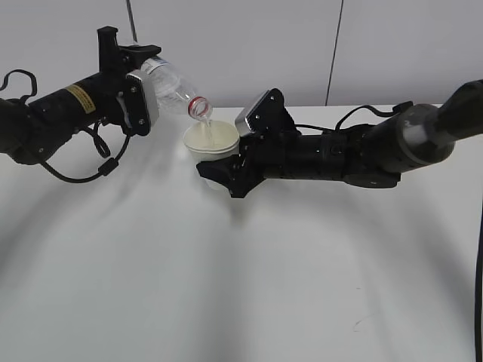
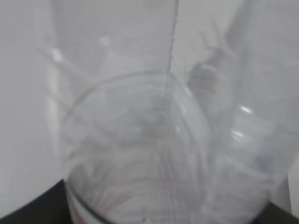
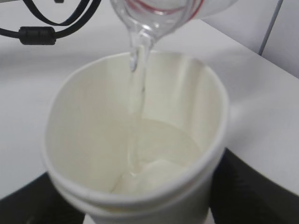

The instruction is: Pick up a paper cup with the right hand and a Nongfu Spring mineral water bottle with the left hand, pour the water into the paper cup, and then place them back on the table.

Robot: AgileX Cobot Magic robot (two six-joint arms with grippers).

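In the exterior view the left hand (image 1: 139, 90) covers the lower part of the Nongfu Spring mineral water bottle (image 1: 175, 84). The right hand (image 1: 226, 172) hides the lower part of the paper cup (image 1: 212, 140), and its arm runs off the right edge. The left wrist view shows the bottle (image 2: 154, 154) only as a blur, cut by the bottom edge. In the right wrist view the bottle's mouth (image 3: 156, 11) is cut by the top edge, the cup's (image 3: 135, 140) base by the bottom, and the fingers (image 3: 247, 196) are dark blurs at both lower corners.
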